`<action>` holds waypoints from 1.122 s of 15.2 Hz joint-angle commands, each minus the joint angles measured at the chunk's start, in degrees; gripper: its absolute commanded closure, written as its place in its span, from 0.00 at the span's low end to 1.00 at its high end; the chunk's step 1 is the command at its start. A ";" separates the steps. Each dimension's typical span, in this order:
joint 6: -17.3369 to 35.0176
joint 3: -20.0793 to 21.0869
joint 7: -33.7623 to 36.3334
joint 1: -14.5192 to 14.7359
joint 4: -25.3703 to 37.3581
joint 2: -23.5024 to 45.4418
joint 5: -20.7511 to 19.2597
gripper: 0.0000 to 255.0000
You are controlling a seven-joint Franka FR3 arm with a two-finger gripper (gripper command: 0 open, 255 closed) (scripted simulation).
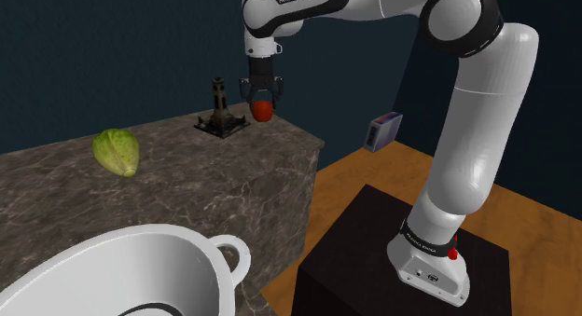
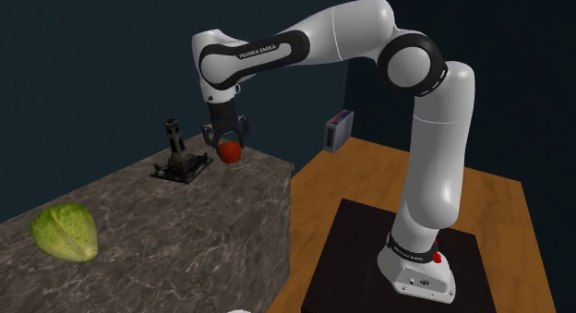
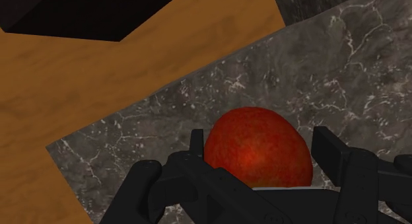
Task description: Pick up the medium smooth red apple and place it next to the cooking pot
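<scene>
A smooth red apple [image 1: 263,109] [image 2: 229,151] [image 3: 257,149] rests near the far corner of the dark marble counter [image 1: 187,179] [image 2: 166,219] [image 3: 317,71], below the black fingers of my gripper [image 1: 262,106] [image 2: 227,147] [image 3: 261,164], which is open. The white cooking pot [image 1: 121,272] with a loop handle stands at the near end of the counter, at the shoulder view's lower left, far from the apple.
A dark statuette on a square base [image 1: 221,114] [image 2: 177,157] stands just beside the gripper. A green cabbage-like vegetable [image 1: 117,151] [image 2: 65,232] lies mid-counter. Beyond the counter edge are wooden floor [image 3: 99,64], my black stand [image 1: 382,258] and a small grey box [image 1: 383,131] [image 2: 338,128].
</scene>
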 commanded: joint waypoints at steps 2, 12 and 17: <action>-2.37 -0.02 -0.03 -0.03 2.28 -0.08 0.00 1.00; -5.37 1.10 2.31 1.22 0.01 -5.43 0.77 1.00; -3.58 3.26 6.28 3.41 -9.73 -13.61 2.44 1.00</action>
